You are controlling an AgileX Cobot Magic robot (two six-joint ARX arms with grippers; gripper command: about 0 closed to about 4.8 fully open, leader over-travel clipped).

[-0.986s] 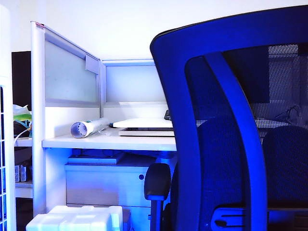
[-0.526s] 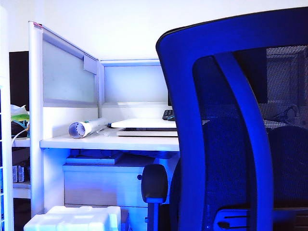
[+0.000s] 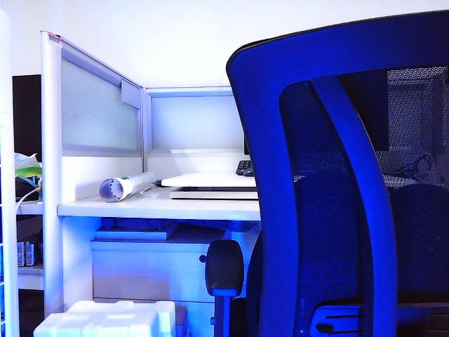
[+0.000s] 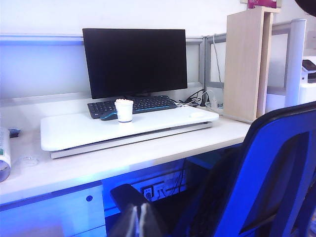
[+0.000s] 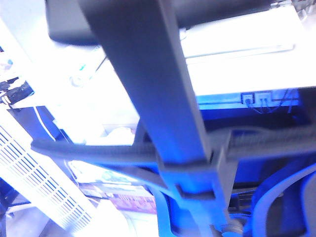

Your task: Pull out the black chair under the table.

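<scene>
The black chair (image 3: 273, 175) fills the right half of the exterior view, its blue-tinted frame and mesh back toward the camera and one armrest (image 3: 224, 267) below the edge of the white table (image 3: 161, 207). No arm or gripper shows in that view. In the left wrist view my left gripper (image 4: 138, 222) hangs shut and empty, over the armrest (image 4: 128, 195) and beside the chair back (image 4: 276, 163), in front of the table (image 4: 148, 158). The right wrist view looks close along the chair's back spine (image 5: 148, 74). It is blurred and shows no fingers of my right gripper.
On the table stand a monitor (image 4: 134, 61), a keyboard (image 4: 133, 105), a white cup (image 4: 124, 110) on a white board (image 4: 74, 131), and a rolled tube (image 3: 126, 186). A drawer cabinet (image 3: 147, 274) sits under the table, with a white foam block (image 3: 109, 319) on the floor. Frosted partitions (image 3: 98, 105) enclose the desk.
In the exterior view the chair back has shifted a little to the right and the desk slightly left. Nearly all of that happened before the last half second.
</scene>
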